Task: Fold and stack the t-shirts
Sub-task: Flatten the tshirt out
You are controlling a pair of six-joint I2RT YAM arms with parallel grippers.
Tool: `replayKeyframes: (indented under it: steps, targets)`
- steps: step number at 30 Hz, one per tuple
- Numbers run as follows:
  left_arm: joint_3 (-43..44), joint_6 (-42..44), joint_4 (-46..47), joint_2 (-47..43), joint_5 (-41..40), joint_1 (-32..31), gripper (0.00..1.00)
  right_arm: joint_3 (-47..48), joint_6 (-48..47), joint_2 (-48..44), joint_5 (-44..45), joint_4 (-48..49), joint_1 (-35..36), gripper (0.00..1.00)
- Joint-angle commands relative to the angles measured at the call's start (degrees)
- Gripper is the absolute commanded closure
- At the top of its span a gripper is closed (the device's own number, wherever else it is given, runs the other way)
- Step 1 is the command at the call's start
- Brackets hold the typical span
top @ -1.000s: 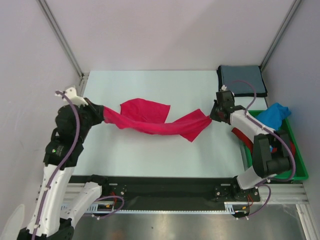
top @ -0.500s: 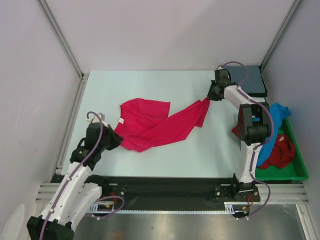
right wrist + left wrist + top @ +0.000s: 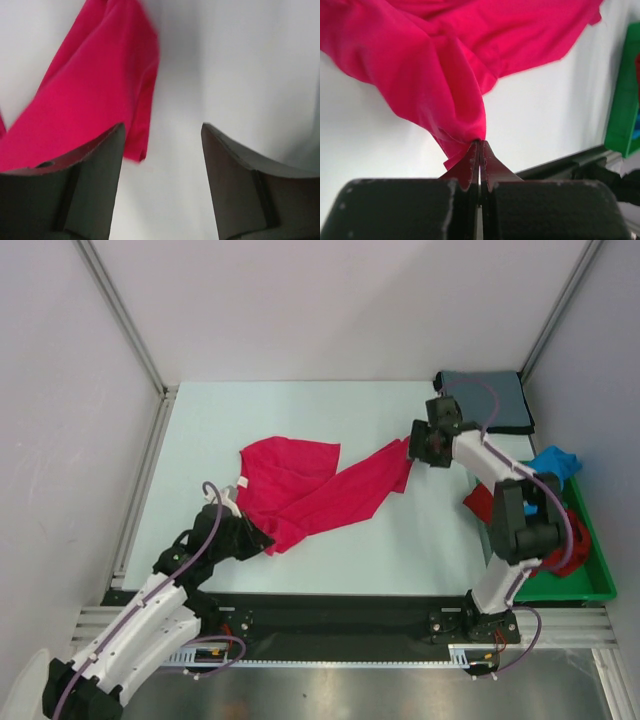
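**One end of the pink-red t-shirt pinched, the other free**

Surface: pale blue-white table, matt and flat, filling the floor of a small booth. Plain pale grey-lilac walls on three sides. Slanted aluminium posts at both far corners. Black rail along the near edge, arm bases bolted to it.

Mid-table: the pink-red t-shirt, crumpled, laid out in a loose V. Broader flat patch toward left-centre, long band running off to the right and far side. Small white label at its left edge.

Near left: left tool, low over the table at the shirt's near corner. Closed tight on a bunched bit of the pink-red cloth. In the wrist view, fingers pressed together, fabric drawn to a point between them.

Far right: right tool at the tip of the long band. Spread wide, gripping nothing. In the wrist view, bare table in the gap and the shirt's edge just beside one finger; touching or not, cannot tell.

Far right corner of the table: grey-blue t-shirt, folded into a flat square, just beyond the right arm.

Right edge, nearer side: green plastic tray. In it, bright blue t-shirt heaped at the far end. Also darker red t-shirt, bunched, partly hidden behind the right arm, one fold over the tray's left rim.
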Motion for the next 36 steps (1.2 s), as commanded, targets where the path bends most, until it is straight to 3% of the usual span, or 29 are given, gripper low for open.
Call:
replayKeyframes:
  steps: [1,3,4,7,9,13,18,25,36]
  targets:
    - [-2.40,-5.79,1.45,-3.10,-2.31,-4.22,1.00,-10.31,2.91,-11.66,-5.70,5.22,3.82,0.33]
    - [-3.46,-5.71,1.27,-5.31,-4.69,-4.67,1.00,-16.02,4.67,-14.75,-6.60,9.78,3.73,0.39]
    - [-3.81,-5.54,1.09,-5.49,-5.04,-4.67,1.00,-21.44,6.42,-17.03,-6.07,12.07,3.56,0.49]
    - [-2.33,-5.09,1.35,-3.91,-4.35,-4.76,1.00,-25.26,9.50,-17.84,-5.72,16.04,3.21,0.63]
    - [-1.45,-4.92,1.71,-3.12,-4.26,-4.76,1.00,-27.11,12.40,-18.10,-5.89,18.41,3.21,0.63]
    - [0.22,-4.04,2.24,-2.50,-4.87,-4.76,1.00,-32.91,23.02,-19.33,-5.54,27.60,3.29,0.51]
    - [1.19,-3.95,2.24,-2.50,-4.78,-4.76,1.00,-42.05,38.06,-19.34,-5.45,38.45,3.64,0.44]
    - [1.90,-3.51,2.15,-2.85,-4.69,-4.84,1.00,-50.49,54.41,-18.02,-1.42,48.55,4.52,0.44]
    - [4.35,-2.72,2.15,-2.06,-5.13,-4.84,1.00,-49.71,65.23,-14.86,2.20,43.82,6.55,0.54]
